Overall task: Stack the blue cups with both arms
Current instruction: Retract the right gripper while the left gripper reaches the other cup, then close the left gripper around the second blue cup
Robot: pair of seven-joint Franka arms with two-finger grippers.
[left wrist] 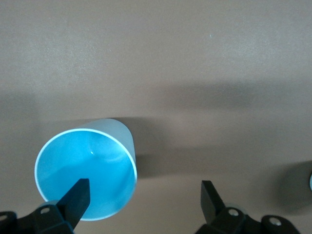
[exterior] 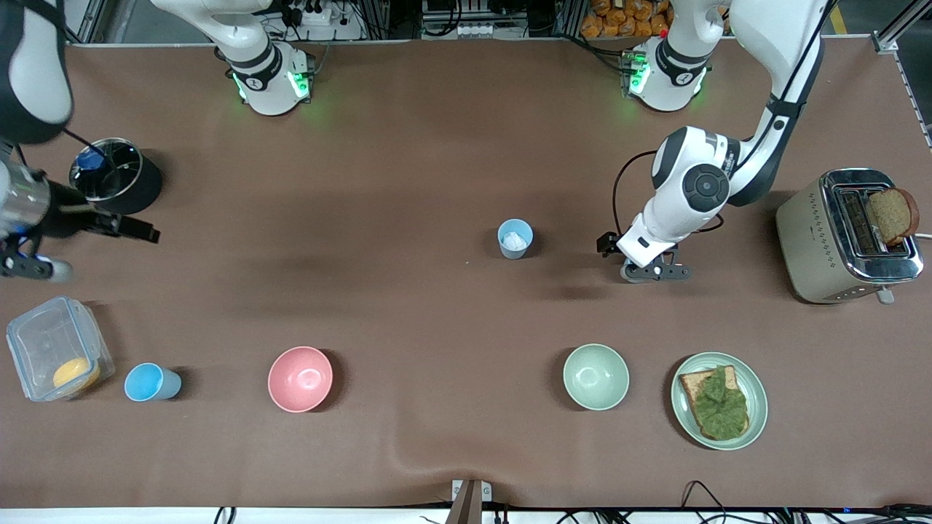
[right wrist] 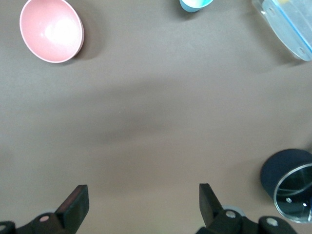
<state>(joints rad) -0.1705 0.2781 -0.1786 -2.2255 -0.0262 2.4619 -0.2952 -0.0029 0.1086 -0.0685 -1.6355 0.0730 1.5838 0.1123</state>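
One blue cup (exterior: 515, 239) stands upright at mid-table with something white inside. My left gripper (exterior: 653, 271) is open and empty, low over the table beside this cup, toward the left arm's end. In the left wrist view the cup (left wrist: 85, 175) lies partly under one finger (left wrist: 75, 200), partly under the gap of the gripper (left wrist: 144, 200). A second blue cup (exterior: 151, 382) stands near the front edge beside a clear container; it also shows in the right wrist view (right wrist: 195, 4). My right gripper (exterior: 135, 229) (right wrist: 142, 202) is open and empty over bare table by the black pot.
A pink bowl (exterior: 300, 378) (right wrist: 51, 30) and a pale-green bowl (exterior: 595, 376) sit near the front. A plate (exterior: 684, 422) holds bread with lettuce. A toaster (exterior: 837, 240) with a bread slice stands at the left arm's end. A black pot (exterior: 115, 175) and a clear container (exterior: 44, 342) are at the right arm's end.
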